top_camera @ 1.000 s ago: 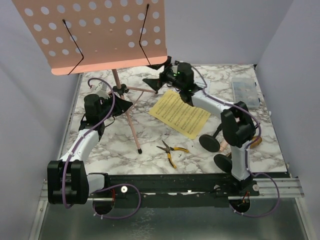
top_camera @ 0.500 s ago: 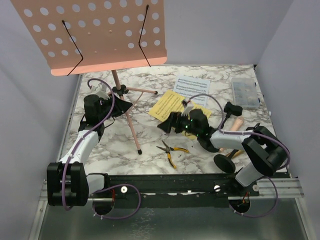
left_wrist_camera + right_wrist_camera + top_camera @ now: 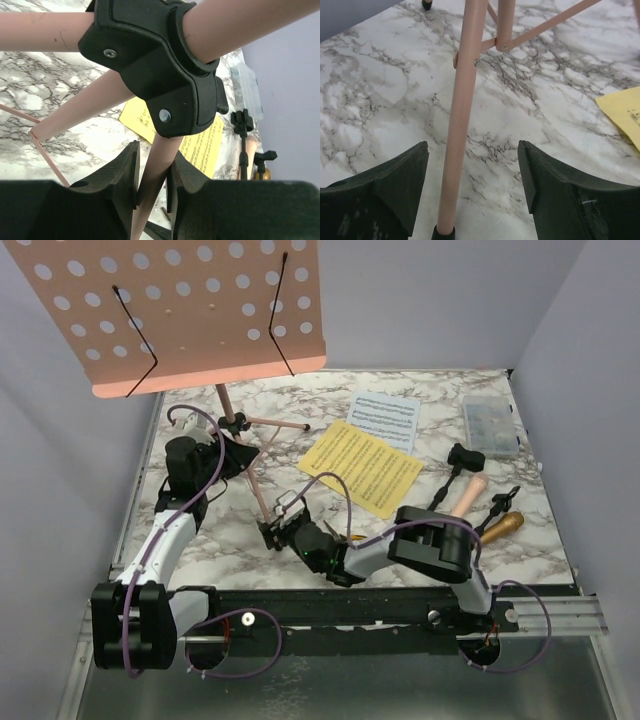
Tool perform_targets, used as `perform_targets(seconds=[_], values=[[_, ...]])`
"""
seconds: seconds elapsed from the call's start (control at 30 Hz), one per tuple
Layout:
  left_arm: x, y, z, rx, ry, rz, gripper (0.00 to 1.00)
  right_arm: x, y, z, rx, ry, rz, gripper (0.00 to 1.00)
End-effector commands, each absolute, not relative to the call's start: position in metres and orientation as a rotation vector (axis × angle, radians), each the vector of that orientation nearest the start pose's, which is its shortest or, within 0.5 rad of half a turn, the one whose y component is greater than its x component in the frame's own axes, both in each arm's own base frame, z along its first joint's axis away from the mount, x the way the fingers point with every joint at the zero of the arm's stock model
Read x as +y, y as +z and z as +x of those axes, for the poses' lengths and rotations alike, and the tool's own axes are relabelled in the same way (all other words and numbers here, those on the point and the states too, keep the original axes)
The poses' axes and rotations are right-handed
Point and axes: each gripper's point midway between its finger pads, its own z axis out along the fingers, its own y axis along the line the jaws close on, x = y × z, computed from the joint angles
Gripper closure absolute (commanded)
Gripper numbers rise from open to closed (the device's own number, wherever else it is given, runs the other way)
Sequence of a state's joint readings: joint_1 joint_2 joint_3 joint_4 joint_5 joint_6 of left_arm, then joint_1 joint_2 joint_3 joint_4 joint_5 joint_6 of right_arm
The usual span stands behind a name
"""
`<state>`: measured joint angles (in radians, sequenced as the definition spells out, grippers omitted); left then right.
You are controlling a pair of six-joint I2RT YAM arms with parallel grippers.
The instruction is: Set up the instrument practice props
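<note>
Two grippers attend the pink music stand [image 3: 190, 310], which occupies the far left of the table [image 3: 225, 545], its perforated desk tilted high over the tripod.

Left gripper [image 3: 152, 175]: pressed together on one pink leg just below the black hub [image 3: 155, 65]; both fingers [image 3: 122, 175] touch the tube.

Right gripper [image 3: 472, 170]: spread, jaws on either side of the near leg [image 3: 462, 115] just above its black foot, touching neither side.

Other props lie to the right, well apart from the stand: yellow sheet [image 3: 362, 467], white sheet [image 3: 384, 412], pink microphone [image 3: 466, 493], gold microphone [image 3: 500, 527].

Assessment: the stand looks light and stiff, thin tubing throughout, but top-heavy under that broad desk, so it is likely to tip if pushed high up. Painted tube appears smooth and may slide in the fingers. Best hold is low, on a leg near the foot or close under the hub. The slim braces look easily bent and are best avoided.
</note>
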<state>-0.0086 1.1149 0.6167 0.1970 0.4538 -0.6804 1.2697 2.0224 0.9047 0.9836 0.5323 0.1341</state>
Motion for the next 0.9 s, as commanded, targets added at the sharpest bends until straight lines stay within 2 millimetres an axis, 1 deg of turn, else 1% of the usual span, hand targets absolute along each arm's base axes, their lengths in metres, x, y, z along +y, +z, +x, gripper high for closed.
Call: perform_targets(seconds=[0.0,0.07,0.1,0.13,0.17,0.2,0.27,0.3,0.33,0.37,0.4,0.43,0.53,0.57,0.63,0.7,0.73,0.8,0.87], values=[[-0.084,0.145,0.33,2.017,-0.828,-0.619,1.0,0.449,0.118,0.265,1.426,0.267,-0.407,0.24],[-0.08,0.143,0.328,2.003,-0.813,-0.663,1.0,0.444,0.123,0.272,1.375,0.178,-0.41,0.26],[-0.078,0.141,0.325,1.996,-0.803,-0.686,1.0,0.445,0.125,0.272,1.349,0.171,-0.417,0.3],[-0.075,0.138,0.324,1.988,-0.79,-0.728,1.0,0.448,0.122,0.271,1.339,0.167,-0.455,0.35],[-0.072,0.135,0.321,1.979,-0.781,-0.765,1.0,0.452,0.116,0.269,1.348,0.174,-0.494,0.45],[-0.077,0.131,0.317,1.986,-0.786,-0.788,1.0,0.456,0.112,0.265,1.362,0.209,-0.523,0.51],[-0.074,0.126,0.313,1.973,-0.775,-0.855,1.0,0.461,0.101,0.257,1.407,0.283,-0.576,0.7],[-0.074,0.124,0.312,1.967,-0.773,-0.883,1.0,0.464,0.096,0.253,1.433,0.31,-0.612,0.76],[-0.074,0.123,0.311,1.965,-0.774,-0.896,1.0,0.467,0.09,0.248,1.448,0.353,-0.648,0.83],[-0.075,0.122,0.311,1.966,-0.772,-0.892,1.0,0.466,0.087,0.245,1.459,0.369,-0.664,0.93],[-0.077,0.122,0.311,1.969,-0.766,-0.885,1.0,0.465,0.083,0.243,1.467,0.382,-0.675,0.99],[-0.077,0.121,0.312,1.969,-0.76,-0.886,1.0,0.462,0.077,0.241,1.476,0.391,-0.7,0.99],[-0.077,0.119,0.312,1.966,-0.763,-0.907,1.0,0.454,0.062,0.247,1.519,0.414,-0.736,0.99],[-0.077,0.118,0.312,1.969,-0.763,-0.91,1.0,0.453,0.055,0.245,1.527,0.429,-0.779,0.99],[-0.078,0.117,0.312,1.971,-0.765,-0.916,0.96,0.449,0.05,0.243,1.529,0.456,-0.811,1.0],[-0.08,0.115,0.311,1.978,-0.776,-0.915,0.9,0.447,0.047,0.237,1.524,0.506,-0.857,0.99],[-0.081,0.114,0.31,1.985,-0.783,-0.915,0.86,0.444,0.044,0.236,1.526,0.517,-0.861,1.0],[-0.085,0.114,0.307,1.996,-0.81,-0.904,0.73,0.441,0.041,0.235,1.537,0.542,-0.86,1.0],[-0.093,0.117,0.303,2.01,-0.861,-0.875,0.53,0.442,0.041,0.229,1.531,0.59,-0.884,1.0]])
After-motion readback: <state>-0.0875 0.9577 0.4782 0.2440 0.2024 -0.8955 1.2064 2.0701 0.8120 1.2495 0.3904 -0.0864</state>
